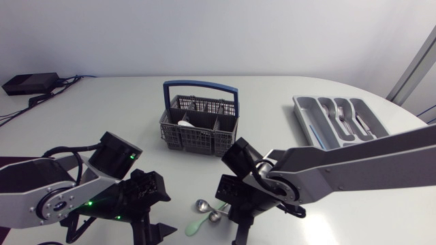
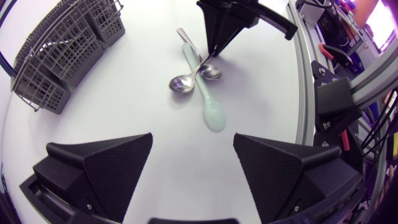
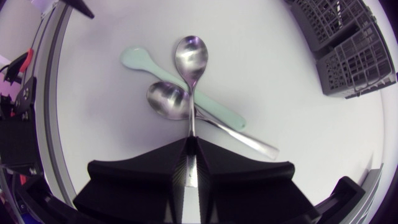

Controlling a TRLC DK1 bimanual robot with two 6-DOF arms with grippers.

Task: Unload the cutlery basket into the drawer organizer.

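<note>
Some cutlery [image 1: 344,117] lay in the organizer [image 1: 306,113] at upper right, the basket [image 1: 199,129] at centre wasn't empty, and the right gripper [image 3: 191,140] pinched one spoon [image 3: 191,59] of three at lower centre, the left gripper [image 2: 193,155] gaping wide.

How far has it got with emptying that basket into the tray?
Done: some cutlery already lies in the drawer organizer. In hand: the right gripper is shut on a metal spoon lying on the table. Left: a second metal spoon and a pale green spoon crossed beside it, plus something white in the cutlery basket. The left gripper is open and empty.
</note>
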